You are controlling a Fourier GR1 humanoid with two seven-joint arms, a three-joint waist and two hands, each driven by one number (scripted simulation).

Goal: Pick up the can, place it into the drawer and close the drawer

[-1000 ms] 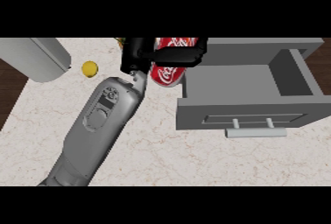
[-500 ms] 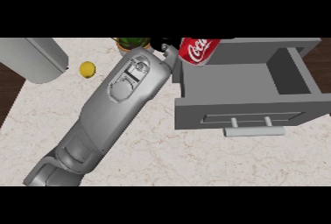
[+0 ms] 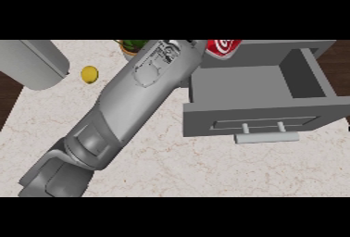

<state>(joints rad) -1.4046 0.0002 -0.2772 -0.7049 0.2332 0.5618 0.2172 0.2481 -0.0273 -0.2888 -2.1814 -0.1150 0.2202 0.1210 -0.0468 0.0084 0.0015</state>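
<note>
The red can [image 3: 224,47] shows at the far left corner of the open grey drawer [image 3: 256,88], just above its back wall. The hand's fingers are hidden, so I cannot tell their state. The drawer's hollow lies nearer and right of the can.

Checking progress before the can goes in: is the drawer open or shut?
Open. The drawer is pulled out, its bare grey inside showing behind the front panel and handle. The can sits at its far left corner, not yet inside.
</note>
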